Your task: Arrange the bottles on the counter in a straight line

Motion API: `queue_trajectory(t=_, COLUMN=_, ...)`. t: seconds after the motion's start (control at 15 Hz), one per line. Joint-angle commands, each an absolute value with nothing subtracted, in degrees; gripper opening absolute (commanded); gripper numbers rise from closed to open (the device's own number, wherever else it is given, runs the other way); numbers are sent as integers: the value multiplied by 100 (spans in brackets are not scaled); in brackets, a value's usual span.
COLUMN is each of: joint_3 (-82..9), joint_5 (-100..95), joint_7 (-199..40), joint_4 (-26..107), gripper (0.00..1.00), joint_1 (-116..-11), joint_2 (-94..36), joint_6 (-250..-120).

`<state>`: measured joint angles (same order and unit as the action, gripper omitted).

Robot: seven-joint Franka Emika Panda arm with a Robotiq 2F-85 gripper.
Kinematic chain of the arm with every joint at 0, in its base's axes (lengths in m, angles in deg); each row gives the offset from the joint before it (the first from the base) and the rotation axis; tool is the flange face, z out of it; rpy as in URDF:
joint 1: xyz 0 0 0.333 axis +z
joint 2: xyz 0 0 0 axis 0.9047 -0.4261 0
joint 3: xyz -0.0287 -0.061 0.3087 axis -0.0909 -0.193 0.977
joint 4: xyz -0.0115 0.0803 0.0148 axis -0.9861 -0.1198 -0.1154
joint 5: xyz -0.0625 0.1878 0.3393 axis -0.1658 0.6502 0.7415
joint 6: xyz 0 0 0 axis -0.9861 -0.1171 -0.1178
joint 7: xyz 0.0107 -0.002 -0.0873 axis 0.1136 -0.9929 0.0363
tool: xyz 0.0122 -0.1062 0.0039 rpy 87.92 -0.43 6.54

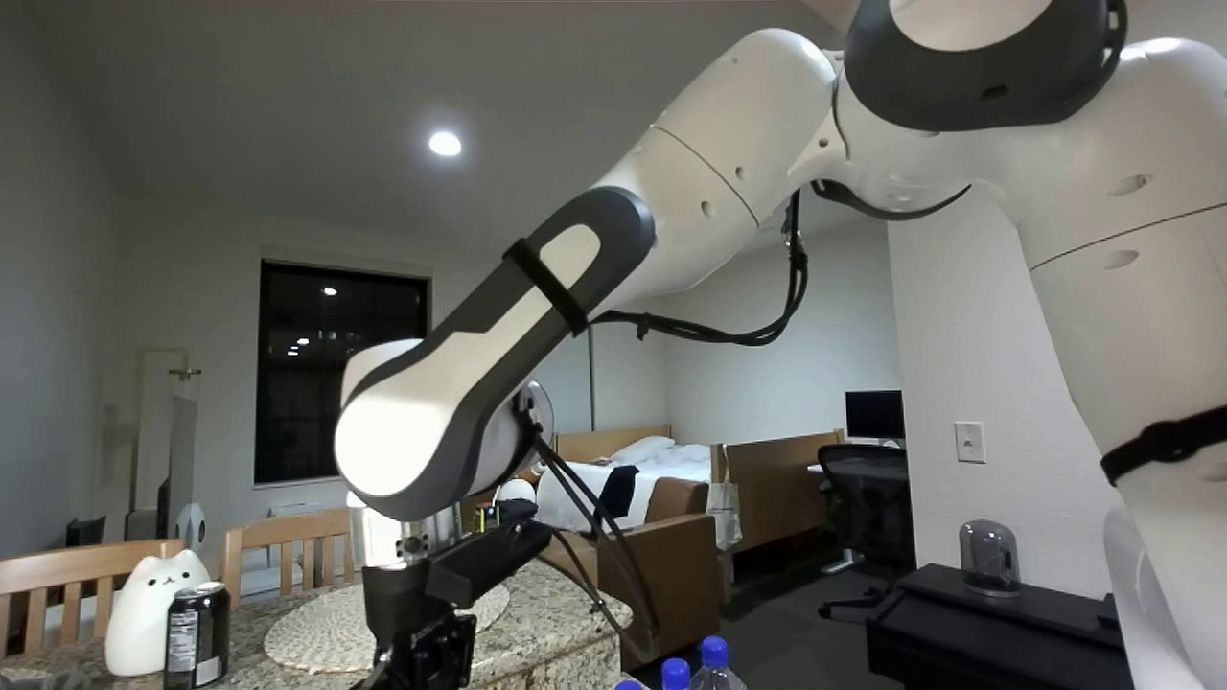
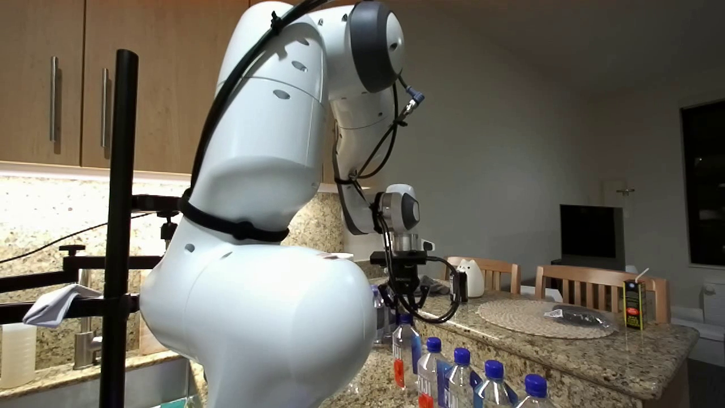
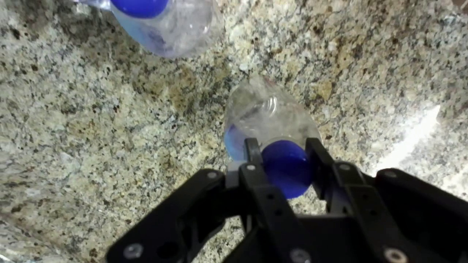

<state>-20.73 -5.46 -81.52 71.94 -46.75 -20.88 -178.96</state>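
Note:
My gripper (image 3: pixel 284 160) is shut on the blue cap of a clear bottle (image 3: pixel 272 113), a finger pressed to each side. Below it lies the speckled counter (image 3: pixel 91 153); whether the held bottle's base touches it I cannot tell. Toward the upper left of the wrist view another blue-capped bottle (image 3: pixel 179 29) is partly cut off. In an exterior view my gripper (image 2: pixel 405 305) is right at the cap of a bottle (image 2: pixel 405 354), and more bottles run toward the camera, including a near bottle (image 2: pixel 494 391). Behind is a partly hidden bottle (image 2: pixel 383 326).
A raised ledge beside the bottles bears a woven mat (image 2: pixel 521 317), a plastic bag (image 2: pixel 583 317), a black carton (image 2: pixel 634 305) and a white cat figure (image 2: pixel 474 276). A dark can (image 1: pixel 197 637) stands by the cat. Cables loop beside the wrist.

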Motion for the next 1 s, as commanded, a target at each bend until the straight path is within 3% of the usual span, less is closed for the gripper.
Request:
queue_trajectory(t=0.0, joint_3=-2030, joint_5=-526, joint_7=-8256, joint_4=7887, gripper=15, joint_1=-4860, joint_2=-1639, joint_6=-18169)
queue_trajectory(t=0.93, joint_3=-2027, joint_5=-201, joint_7=-8959, joint_4=8261, gripper=15, joint_1=-5098, joint_2=-1534, joint_6=-18277)
